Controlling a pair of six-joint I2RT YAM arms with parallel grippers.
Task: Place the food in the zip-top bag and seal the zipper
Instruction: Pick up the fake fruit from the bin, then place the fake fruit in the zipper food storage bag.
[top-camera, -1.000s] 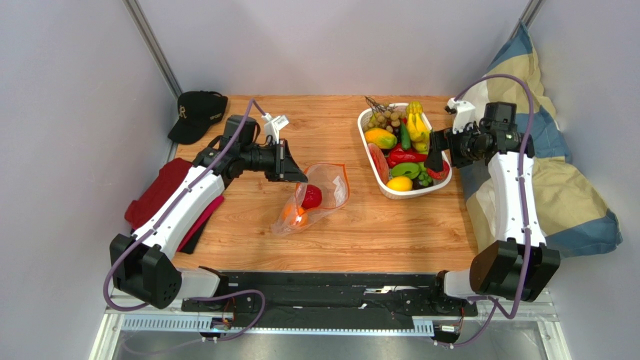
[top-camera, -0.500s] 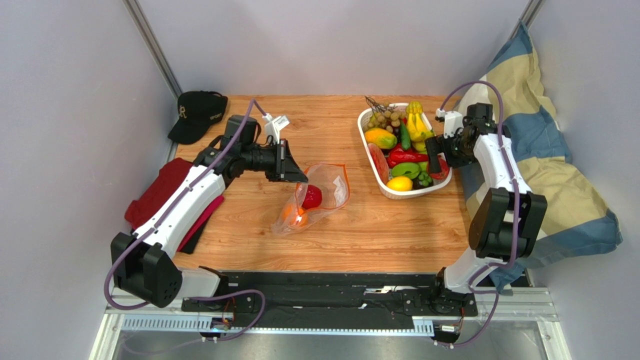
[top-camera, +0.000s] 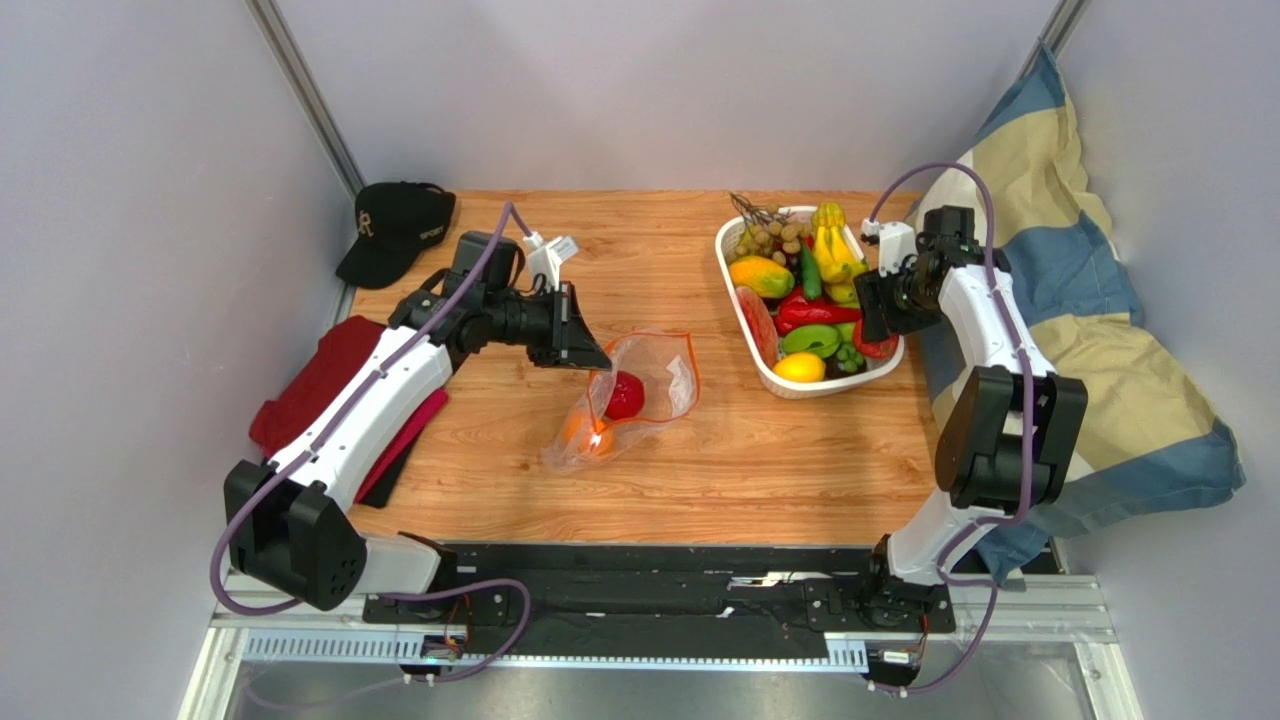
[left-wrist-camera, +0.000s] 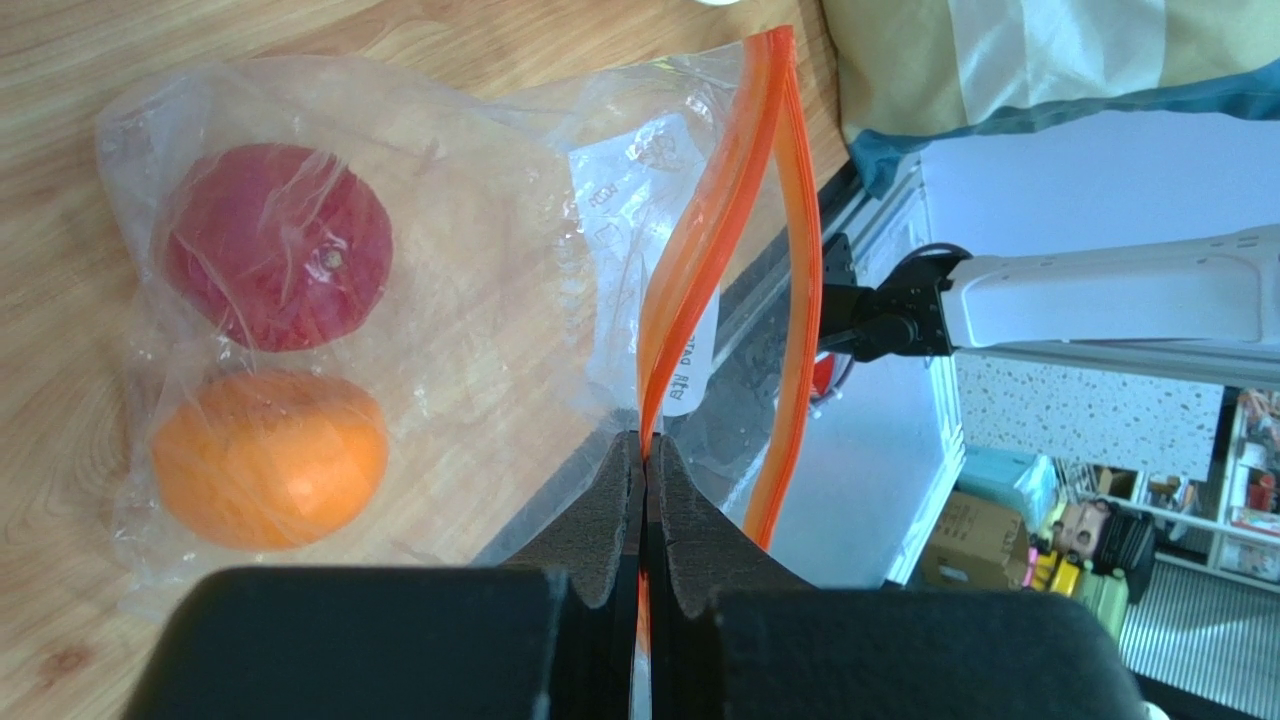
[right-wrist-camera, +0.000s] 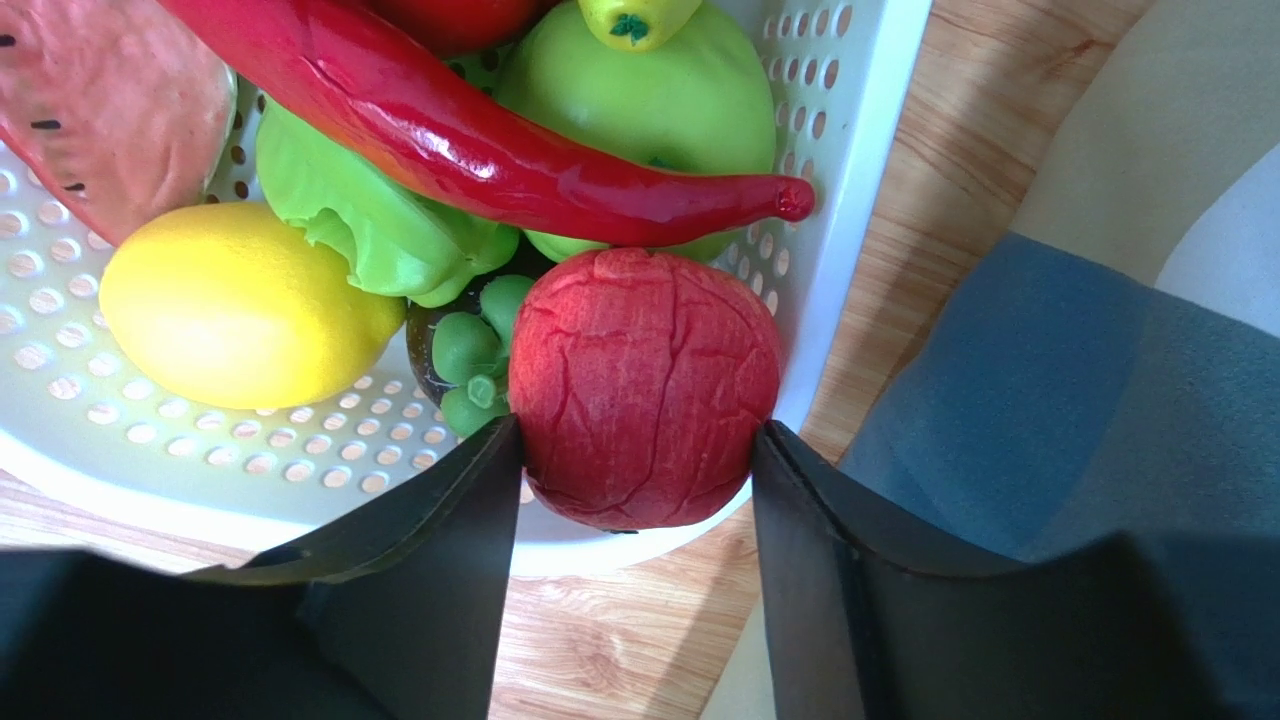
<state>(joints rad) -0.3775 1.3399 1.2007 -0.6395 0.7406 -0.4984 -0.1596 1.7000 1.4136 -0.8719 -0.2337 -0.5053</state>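
Resting on wooden table, bag, pale walls

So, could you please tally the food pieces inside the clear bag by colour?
Red: 1, the round fruit
Orange: 1, the orange
Total: 2, both lying in the zip-top bag
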